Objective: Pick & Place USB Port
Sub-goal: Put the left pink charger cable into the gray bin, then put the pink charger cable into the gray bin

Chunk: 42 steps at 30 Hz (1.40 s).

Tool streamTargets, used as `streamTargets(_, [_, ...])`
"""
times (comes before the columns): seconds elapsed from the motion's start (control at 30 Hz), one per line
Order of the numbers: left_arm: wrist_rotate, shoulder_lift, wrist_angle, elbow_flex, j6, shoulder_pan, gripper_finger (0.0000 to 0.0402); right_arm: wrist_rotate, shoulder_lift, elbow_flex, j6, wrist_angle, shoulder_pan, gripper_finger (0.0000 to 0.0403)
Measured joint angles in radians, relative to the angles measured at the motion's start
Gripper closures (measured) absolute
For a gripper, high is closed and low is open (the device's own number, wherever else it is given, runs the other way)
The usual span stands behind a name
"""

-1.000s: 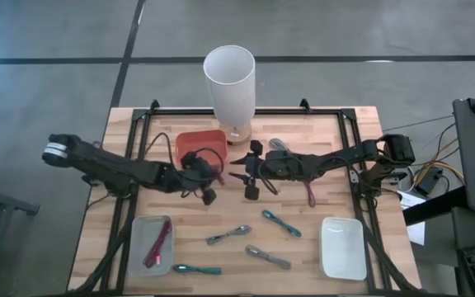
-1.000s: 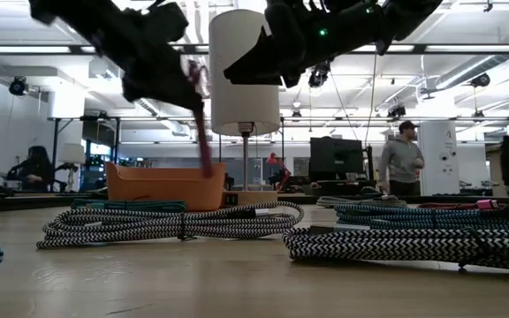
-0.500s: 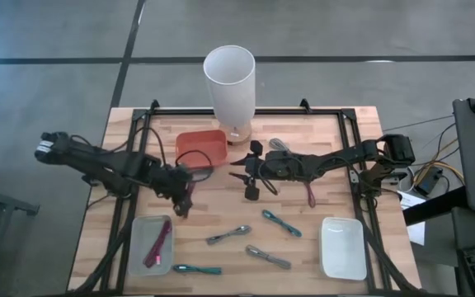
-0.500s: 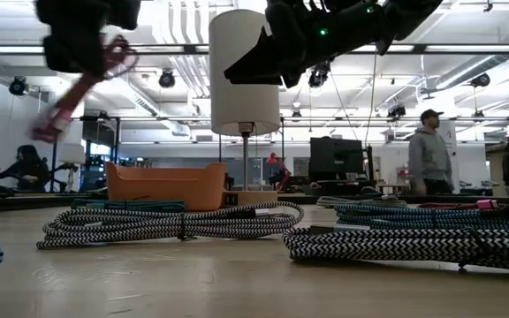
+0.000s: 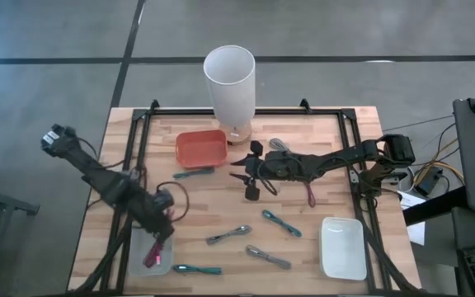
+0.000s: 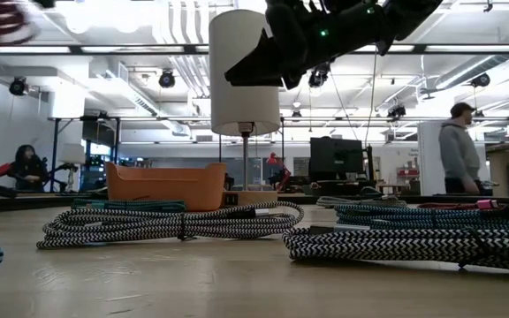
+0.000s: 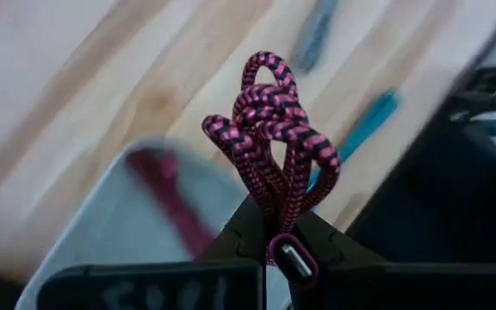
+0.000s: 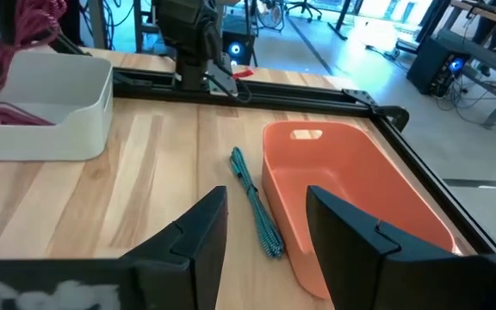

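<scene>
Even overhead room light, soft shadows; the left wrist view's background is motion-blurred, ceiling lamps glaring in the low view.

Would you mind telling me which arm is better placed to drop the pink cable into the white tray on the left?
The left. Its gripper is shut on the pink cable above the white tray. The right gripper hangs open mid-table, holding nothing.

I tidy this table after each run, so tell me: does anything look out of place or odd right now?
Nothing looks damaged or spilled. Several braided cables lie loose on the wooden table, among them a teal cable beside the empty orange bin. The left gripper holds a pink-and-black braided cable above the white tray.
</scene>
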Motion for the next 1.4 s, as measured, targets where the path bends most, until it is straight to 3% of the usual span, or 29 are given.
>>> streamTargets(0.2, [-0.009,0.012,-0.1,-0.039,-0.256,-0.12,0.0385,0.0,0.0,0.0,0.002,-0.009,0.0,0.0258])
streamTargets(0.53, [0.081,0.015,0.171,-0.244,-0.376,-0.136,0.0384,0.0,0.0,0.0,0.002,-0.009,0.0,0.0258])
streamTargets(0.67, [0.176,0.015,0.269,-0.337,-0.416,-0.135,0.0372,0.0,0.0,0.0,0.001,-0.009,0.0,0.0263])
streamTargets(1.03, [0.238,0.015,0.31,-0.418,-0.393,-0.135,0.0322,0.0,0.0,0.0,0.0,-0.009,0.0,0.0265])
streamTargets(1.4, [0.217,0.012,0.306,-0.298,-0.272,-0.135,0.0321,0.0,0.0,0.0,0.002,-0.009,0.0,0.0252])
